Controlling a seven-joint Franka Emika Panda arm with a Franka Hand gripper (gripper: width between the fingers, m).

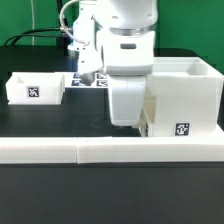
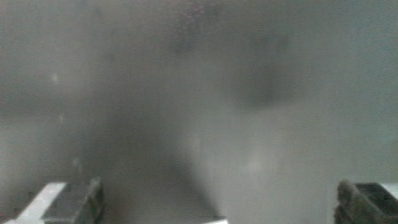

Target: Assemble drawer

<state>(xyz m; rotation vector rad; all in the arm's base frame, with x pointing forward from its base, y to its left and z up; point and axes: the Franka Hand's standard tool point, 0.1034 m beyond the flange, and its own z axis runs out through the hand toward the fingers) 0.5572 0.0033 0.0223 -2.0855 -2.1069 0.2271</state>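
The tall white drawer housing [image 1: 186, 92] stands at the exterior view's right, with a square tag low on its front. My gripper is down beside the housing's left side. A small tray [image 1: 34, 88] with a tag lies at the exterior view's left. In the wrist view my gripper [image 2: 217, 205] has its fingertips [image 2: 68, 202] far apart, with only a blurred grey-white surface very close between them. The jaws are open. I cannot tell whether they touch the housing.
The long low white L-shaped bar [image 1: 100, 150] runs across the front of the black table. The marker board [image 1: 84, 79] lies behind the arm.
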